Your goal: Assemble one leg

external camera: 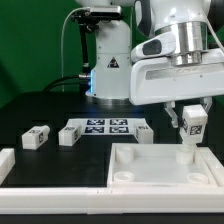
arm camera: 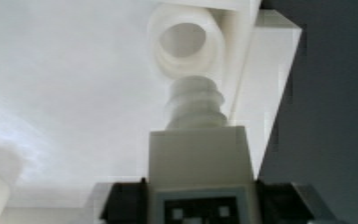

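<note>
My gripper [external camera: 192,122] is shut on a leg [external camera: 191,128], a small white block with a black-and-white tag, and holds it upright over the far right corner of the large white panel [external camera: 150,172]. In the wrist view the held leg [arm camera: 197,150] fills the middle. Its ridged peg [arm camera: 195,100] points at the round corner socket [arm camera: 185,40] and sits just short of it. My gripper [arm camera: 197,205] grips the leg's tagged end between dark fingers [arm camera: 123,205].
Two loose legs [external camera: 36,138] [external camera: 69,133] lie on the dark table at the exterior view's left, another [external camera: 142,131] behind the panel. The marker board [external camera: 108,126] lies between them. A long white rail [external camera: 6,164] is at the left edge. The arm base [external camera: 108,60] stands behind.
</note>
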Tool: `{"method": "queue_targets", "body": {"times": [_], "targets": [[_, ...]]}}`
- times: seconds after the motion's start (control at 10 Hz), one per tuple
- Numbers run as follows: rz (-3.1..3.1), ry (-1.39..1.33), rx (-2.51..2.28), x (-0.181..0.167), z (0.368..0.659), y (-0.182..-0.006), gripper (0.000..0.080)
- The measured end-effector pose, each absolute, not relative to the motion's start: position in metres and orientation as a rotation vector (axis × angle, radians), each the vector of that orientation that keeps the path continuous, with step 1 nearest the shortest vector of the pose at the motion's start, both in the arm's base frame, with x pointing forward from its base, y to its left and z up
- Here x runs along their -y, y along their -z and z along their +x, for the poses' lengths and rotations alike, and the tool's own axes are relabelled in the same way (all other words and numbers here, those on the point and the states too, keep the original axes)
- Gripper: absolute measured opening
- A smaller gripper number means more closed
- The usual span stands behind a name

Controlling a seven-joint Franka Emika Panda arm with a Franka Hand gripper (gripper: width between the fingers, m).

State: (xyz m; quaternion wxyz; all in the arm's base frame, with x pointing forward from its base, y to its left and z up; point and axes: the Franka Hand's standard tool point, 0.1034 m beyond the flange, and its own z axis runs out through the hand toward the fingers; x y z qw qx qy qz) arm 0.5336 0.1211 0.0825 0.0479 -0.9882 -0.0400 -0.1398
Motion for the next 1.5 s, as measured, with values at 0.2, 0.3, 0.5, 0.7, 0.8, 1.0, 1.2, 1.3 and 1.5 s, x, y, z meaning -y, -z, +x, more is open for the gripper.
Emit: {"method": "queue_targets", "body": {"times": [0.2,0.3,0.5,0.7,0.8,1.0,1.2,1.3,1.5], "targets": [[-3.015,0.423,0.141,-0.120,0.534,-0.081,0.0288],[-3.017,0.425,0.247,-0.119,0.552,-0.077,0.0288],[-3.000,0.487,0.298,-0.125,0.590,-0.081,0.0288],[-2.990,0.542,0.374,-0.125,0.608,-0.084,0.0288],[-2.990,0.537,0.374,-0.126,0.606,-0.083,0.0288],[-2.980,0.617,0.372,-0.124,0.610,-0.084,0.0288],[-2.979,0.645,0.373,-0.119,0.607,-0.079,0.0288],[-2.980,0.646,0.370,-0.118,0.607,-0.079,0.0288],[-2.980,0.649,0.370,-0.118,0.609,-0.080,0.0288]]}}
